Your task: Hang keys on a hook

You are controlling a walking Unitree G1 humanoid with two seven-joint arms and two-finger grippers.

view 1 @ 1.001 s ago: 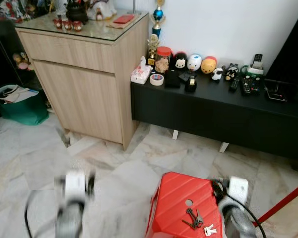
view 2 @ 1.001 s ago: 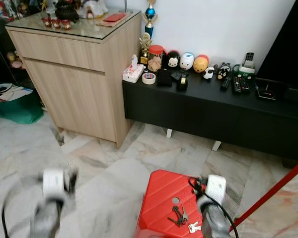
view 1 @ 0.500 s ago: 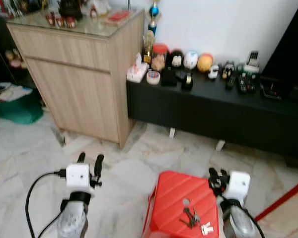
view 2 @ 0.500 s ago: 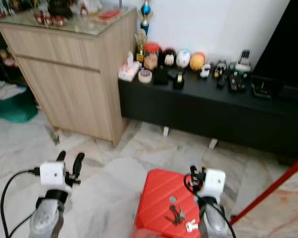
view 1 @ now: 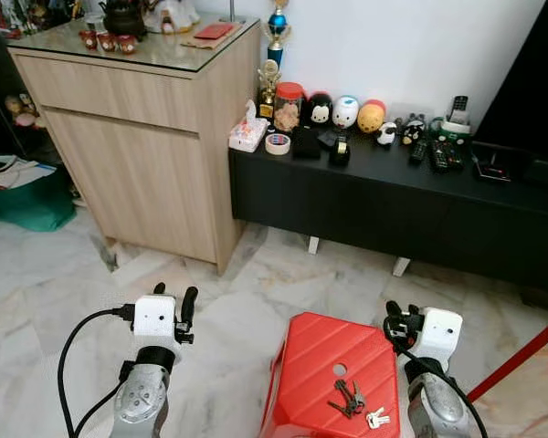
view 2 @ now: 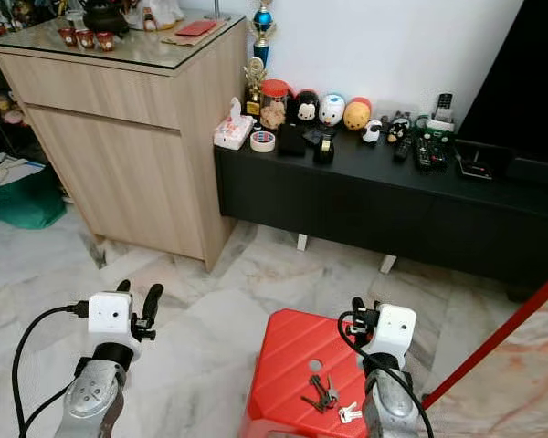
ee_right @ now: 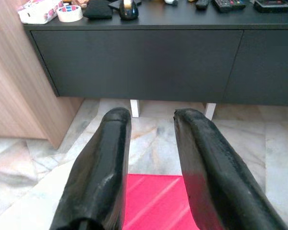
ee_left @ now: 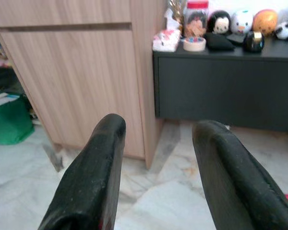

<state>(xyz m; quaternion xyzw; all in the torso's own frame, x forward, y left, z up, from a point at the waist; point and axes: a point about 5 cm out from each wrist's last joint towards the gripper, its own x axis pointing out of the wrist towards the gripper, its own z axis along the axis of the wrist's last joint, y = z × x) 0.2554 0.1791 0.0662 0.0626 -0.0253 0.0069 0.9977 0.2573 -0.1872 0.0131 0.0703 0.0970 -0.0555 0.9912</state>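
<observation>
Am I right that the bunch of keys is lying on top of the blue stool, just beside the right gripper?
Not quite: the stool is red, not blue, as the left eye view shows. The keys do lie on top of it, beside the right gripper.

A red stool [view 1: 324, 365] stands on the marble floor [view 1: 64, 283]. Beyond the fingers, a wooden cabinet [view 1: 146, 137] stands against a low black tabletop [view 1: 393, 182] bearing a tape roll [view 1: 277, 143], tissue box [view 1: 247, 135], jar [view 1: 288, 105], round toy figures [view 1: 345, 111] and remotes [view 1: 438, 151]. A green bag [view 1: 27, 196] sits beside the cabinet.
</observation>
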